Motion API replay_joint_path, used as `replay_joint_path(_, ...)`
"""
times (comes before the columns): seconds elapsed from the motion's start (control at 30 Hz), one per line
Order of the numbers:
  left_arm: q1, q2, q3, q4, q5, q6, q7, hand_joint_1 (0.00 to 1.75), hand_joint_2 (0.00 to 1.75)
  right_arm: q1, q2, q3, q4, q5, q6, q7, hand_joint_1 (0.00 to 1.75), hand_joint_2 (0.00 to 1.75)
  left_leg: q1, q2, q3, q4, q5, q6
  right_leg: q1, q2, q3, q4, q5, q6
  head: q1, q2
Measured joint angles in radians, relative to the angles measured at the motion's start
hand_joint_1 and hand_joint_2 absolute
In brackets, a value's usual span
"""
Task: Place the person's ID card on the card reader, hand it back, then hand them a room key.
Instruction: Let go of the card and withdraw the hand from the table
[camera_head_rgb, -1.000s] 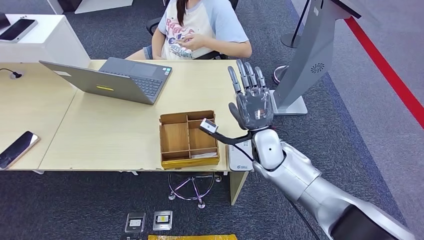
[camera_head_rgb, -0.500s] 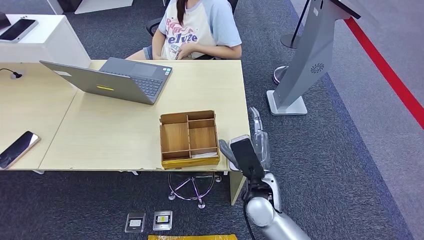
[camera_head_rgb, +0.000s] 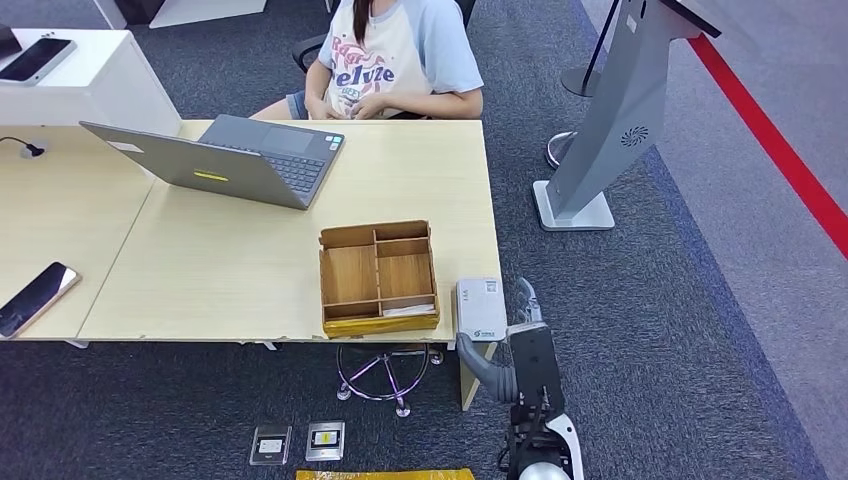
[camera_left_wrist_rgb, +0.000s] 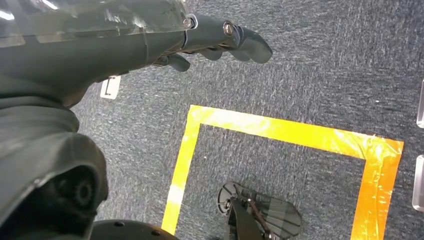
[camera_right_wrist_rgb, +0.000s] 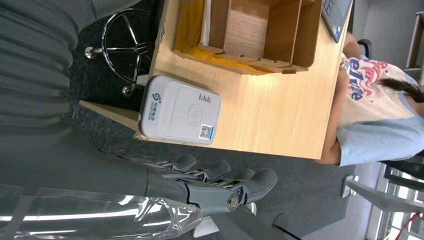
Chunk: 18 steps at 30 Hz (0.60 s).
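beside table corner, right robot hand (camera_head_rgb: 520, 360) empty, fingers spread; right wrist view shows card reader (camera_right_wrist_rgb: 180, 111) face; left robot hand (camera_left_wrist_rgb: 220, 42) empty.

person's shirt (camera_head_rgb: 372, 62) reads "elvize" — card reader (camera_right_wrist_rgb: 180, 111) print unreadable.

The desks carry one white card reader (camera_head_rgb: 480, 309), one wooden compartment box (camera_head_rgb: 378, 277), one open laptop (camera_head_rgb: 225, 158) and one phone (camera_head_rgb: 35, 297). One person (camera_head_rgb: 392, 58) sits behind. Two small plates (camera_head_rgb: 298, 442) lie on the floor.
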Motion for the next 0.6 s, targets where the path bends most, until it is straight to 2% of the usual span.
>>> replay_joint_path(0.3,-0.001,0.008,-0.001,0.000,0.001,0.000,0.001,0.00,0.00,0.038,-0.018,-0.027,-0.057,0.065,0.000,0.037,0.00,1.75,0.000,0.001,0.000,0.000,0.000,0.000,0.000,0.000,0.000,0.000,0.000,0.000,0.000,0.000)
replay_joint_path(0.43,-0.002,0.010,-0.002,0.000,-0.001,0.000,0.008,0.00,0.00,0.045,-0.021,-0.036,-0.070,0.071,0.000,0.044,0.00,0.00,0.000,0.001,0.000,0.000,0.000,0.000,0.000,0.001,0.000,0.000,0.000,0.000,0.000,0.000)
replay_joint_path(0.6,-0.008,0.012,-0.004,0.000,-0.012,0.000,0.018,0.00,0.00,0.066,-0.022,-0.065,-0.090,0.097,0.000,0.072,0.00,0.00,0.000,0.001,0.000,0.000,0.000,0.000,0.000,0.000,0.000,0.000,0.000,0.000,0.000,0.000)
